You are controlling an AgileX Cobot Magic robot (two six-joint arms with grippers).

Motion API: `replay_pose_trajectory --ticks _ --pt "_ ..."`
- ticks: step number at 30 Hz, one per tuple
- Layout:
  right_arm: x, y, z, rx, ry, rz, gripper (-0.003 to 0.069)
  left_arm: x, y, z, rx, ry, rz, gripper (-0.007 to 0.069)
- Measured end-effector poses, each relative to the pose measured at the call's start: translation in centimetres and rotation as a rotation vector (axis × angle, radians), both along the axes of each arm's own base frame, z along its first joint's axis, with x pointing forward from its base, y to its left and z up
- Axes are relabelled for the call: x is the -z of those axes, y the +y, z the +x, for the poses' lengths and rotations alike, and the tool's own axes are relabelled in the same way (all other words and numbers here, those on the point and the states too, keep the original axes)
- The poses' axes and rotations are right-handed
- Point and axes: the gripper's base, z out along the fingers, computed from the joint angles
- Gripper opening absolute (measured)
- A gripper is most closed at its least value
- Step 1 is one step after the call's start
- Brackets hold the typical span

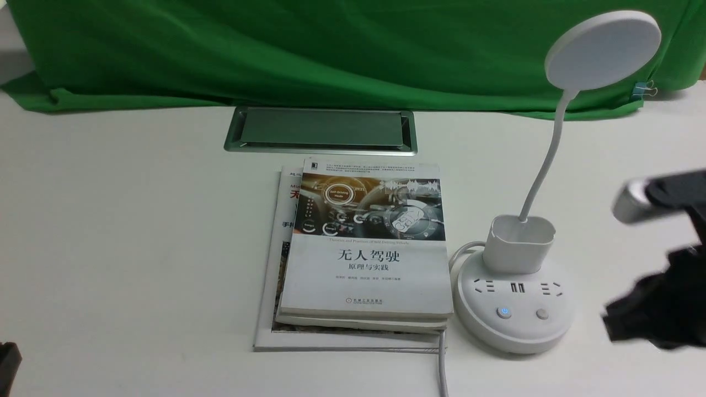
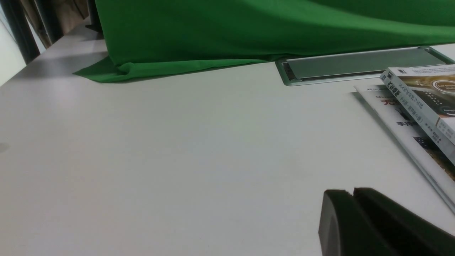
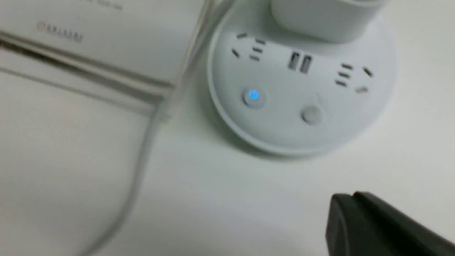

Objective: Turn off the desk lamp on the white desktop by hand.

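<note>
Top book [image 1: 367, 242] — "无人驾驶 原理与实践"; desk lamp [image 1: 518, 245] button [image 1: 503, 312] — blue power sign.

1. A green cloth backdrop [image 1: 331, 49] hangs along the far edge of the white desktop [image 1: 121, 231], well ahead of the left pincer [image 2: 352, 201] and the right pincer [image 3: 352, 206]. Its hem lies in soft folds on the surface.
2. A silver-framed hatch [image 1: 320, 130] sits flush in the desktop, ahead of both pincers and between them sideways, just before the cloth.
3. A small blue clip [image 1: 641, 88] grips the cloth's edge, far ahead of the right pincer.
4. Dark upright posts [image 2: 21, 32] stand past the cloth's end, far ahead of the left pincer and to its left.
5. The light is soft and even, and shadows under the hem are faint.
</note>
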Motion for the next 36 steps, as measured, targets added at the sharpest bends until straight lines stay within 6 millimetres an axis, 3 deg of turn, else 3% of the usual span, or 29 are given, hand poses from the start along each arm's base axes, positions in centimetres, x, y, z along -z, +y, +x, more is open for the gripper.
replay_pose_trajectory --ticks 5,13,17,20,24,29,33,36 --pt "0.5 -1.0 -1.9 -0.005 -0.014 -0.039 0.0036 0.0 0.0 0.0 0.0 0.0 0.0 0.002" --pt "-0.1 -0.9 -1.5 -0.002 -0.103 -0.012 0.0036 0.0 0.0 0.0 0.0 0.0 0.0 0.002" --pt "-1.3 -1.1 -1.7 0.014 -0.209 0.032 0.0036 0.0 0.0 0.0 0.0 0.0 0.0 0.002" --pt "-2.5 -2.7 -3.7 0.082 -0.345 0.089 0.0039 0.0 0.0 0.0 0.0 0.0 0.0 0.002" --pt "-2.4 -4.5 -6.6 0.118 -0.544 0.08 0.0036 0.0 0.0 0.0 0.0 0.0 0.0 0.002" --pt "2.5 -6.2 -11.0 0.168 -0.801 0.023 0.0035 0.0 0.0 0.0 0.0 0.0 0.0 0.002" --pt "6.6 -6.5 -12.1 0.195 -0.839 0.003 0.0035 0.0 0.0 0.0 0.0 0.0 0.0 0.002" --pt "7.6 -6.6 -12.4 0.199 -0.854 0.004 0.0035 0.0 0.0 0.0 0.0 0.0 0.0 0.002"
